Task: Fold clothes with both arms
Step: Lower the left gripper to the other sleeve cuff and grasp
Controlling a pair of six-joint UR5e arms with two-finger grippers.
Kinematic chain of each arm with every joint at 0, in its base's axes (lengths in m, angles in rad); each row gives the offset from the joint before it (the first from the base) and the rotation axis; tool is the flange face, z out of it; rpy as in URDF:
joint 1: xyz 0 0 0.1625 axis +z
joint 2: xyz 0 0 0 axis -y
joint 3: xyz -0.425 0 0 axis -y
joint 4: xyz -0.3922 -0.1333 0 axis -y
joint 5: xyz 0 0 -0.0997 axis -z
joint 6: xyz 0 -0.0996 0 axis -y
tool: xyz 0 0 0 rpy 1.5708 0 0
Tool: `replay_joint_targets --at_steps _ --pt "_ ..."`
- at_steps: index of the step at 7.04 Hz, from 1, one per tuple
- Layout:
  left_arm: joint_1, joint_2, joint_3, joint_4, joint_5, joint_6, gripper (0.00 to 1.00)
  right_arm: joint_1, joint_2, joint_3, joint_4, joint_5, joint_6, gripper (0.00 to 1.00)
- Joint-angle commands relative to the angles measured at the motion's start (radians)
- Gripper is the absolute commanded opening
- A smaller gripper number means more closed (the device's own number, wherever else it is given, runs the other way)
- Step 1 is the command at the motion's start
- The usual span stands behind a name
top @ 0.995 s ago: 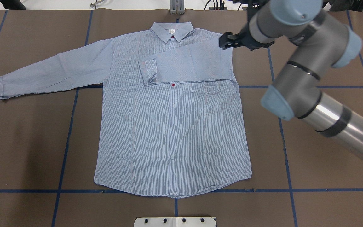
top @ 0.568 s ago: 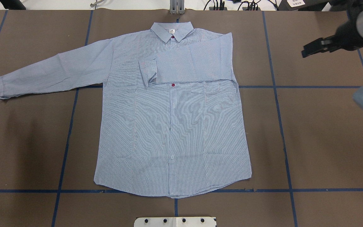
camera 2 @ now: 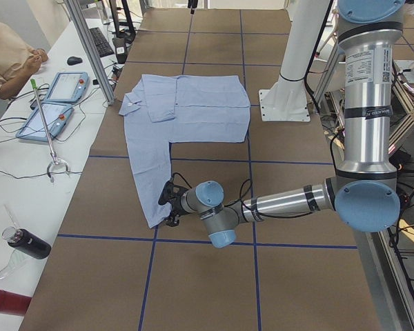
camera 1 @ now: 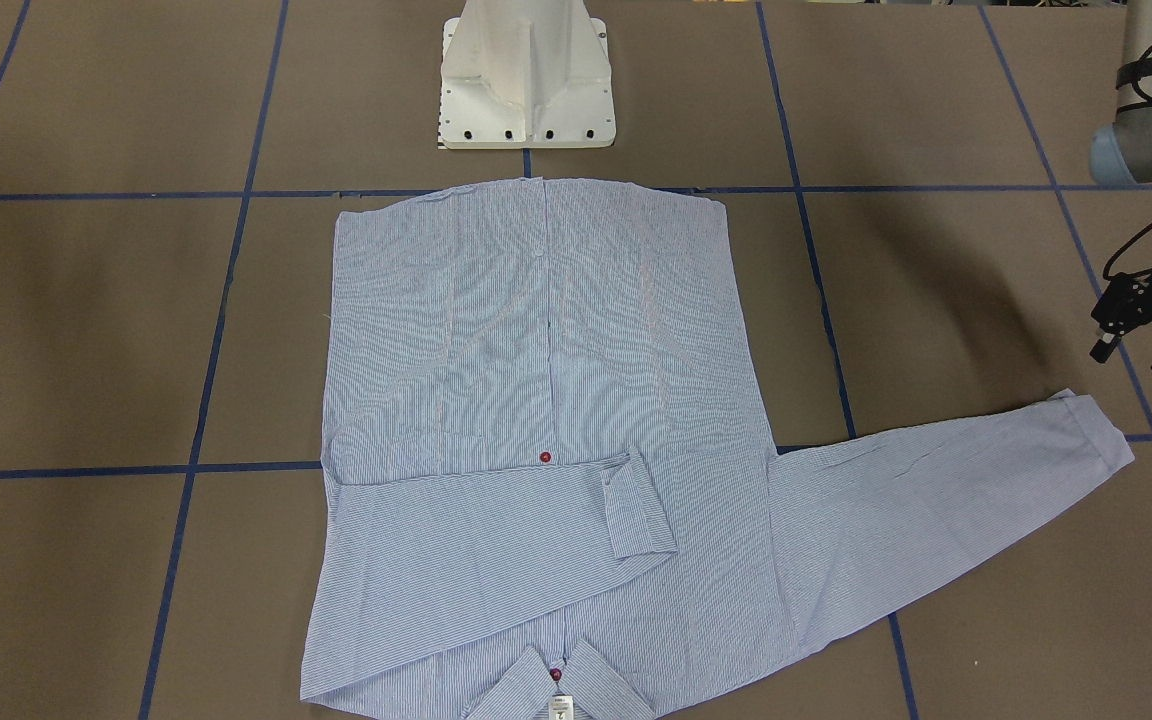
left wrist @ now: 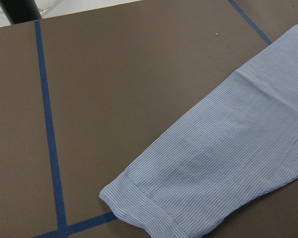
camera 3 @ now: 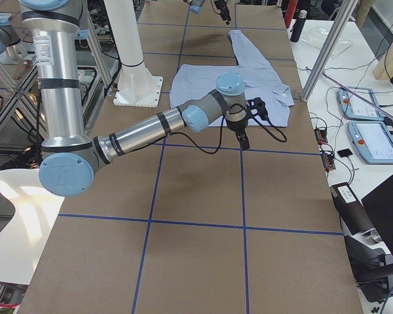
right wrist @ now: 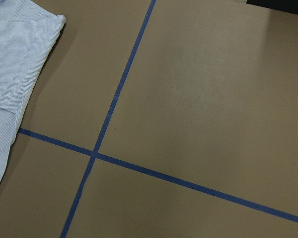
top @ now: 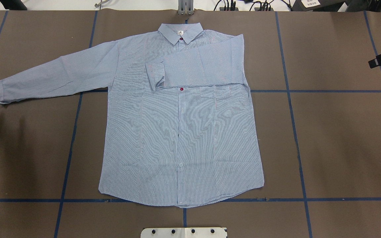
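Shirt (top: 180,132) flat on table (top: 342,148); left claw (camera 1: 1133,358) wide, empty; right claw (top: 375,61): cannot tell how wide, empty.

Our right gripper (top: 375,61) has pulled back from the shirt (top: 180,132). The folded sleeve (top: 203,67), whose shoulder it hovered at a second ago, now lies well apart from its fingertips, and most of that arm has left the overhead view. Our left gripper (camera 1: 1133,355) has come in, with the outstretched cuff (camera 1: 1101,435) just beside it.
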Motion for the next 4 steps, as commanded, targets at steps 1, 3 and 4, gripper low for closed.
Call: replay_joint_targets --at_steps 1,3,4 --pt "0.051 -0.007 0.034 -0.03 0.058 -0.072 0.74 0.003 -0.003 0.0 0.002 0.001 -0.005 1.0" --pt "0.055 -0.068 0.121 -0.051 0.082 -0.072 0.74 0.003 -0.003 0.001 0.002 0.003 -0.005 1.0" --pt "0.058 -0.091 0.147 -0.057 0.088 -0.072 0.72 0.003 -0.003 0.001 0.002 0.001 -0.005 1.0"
